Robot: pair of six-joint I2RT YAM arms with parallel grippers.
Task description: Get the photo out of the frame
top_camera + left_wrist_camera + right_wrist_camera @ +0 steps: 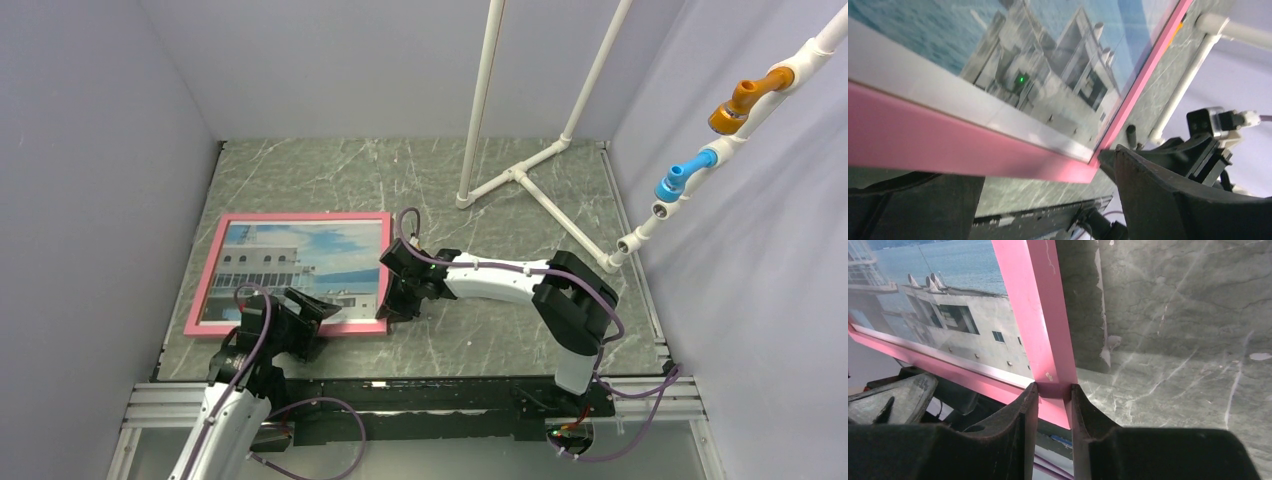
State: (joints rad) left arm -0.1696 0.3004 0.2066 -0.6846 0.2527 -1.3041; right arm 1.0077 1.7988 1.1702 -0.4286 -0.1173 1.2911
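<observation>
Photo (300,265) sits inside the frame (300,217), picture side up, the white ship and blue sky showing through the front. Frame lies on the table (480,330) toward 9 o'clock in the overhead view, well apart from the white pipe stand at 1 o'clock.

Right gripper (1054,387): fingers pressed together on the frame's right-hand rail, close to the corner at the frame's 5 o'clock. The pink rail fills the gap between the pads. A dark shadow runs beside that rail on the table, so the corner may be raised a little; cannot confirm from these views.

Left gripper (312,318): jaws spread wide, the frame's near rail between them, at the frame's 6 o'clock edge. From its wrist camera the near pink rail runs between the fingers; contact cannot be told.

Progress — judgement: early. One firm hold on the frame is made; no part of the photo is out. No back panel or clips are visible from this side, so how the print is retained cannot be told.

Left to do, as I read it: get at the back of the frame, free whatever holds the print, and draw the photo clear — all of the actual removal.
</observation>
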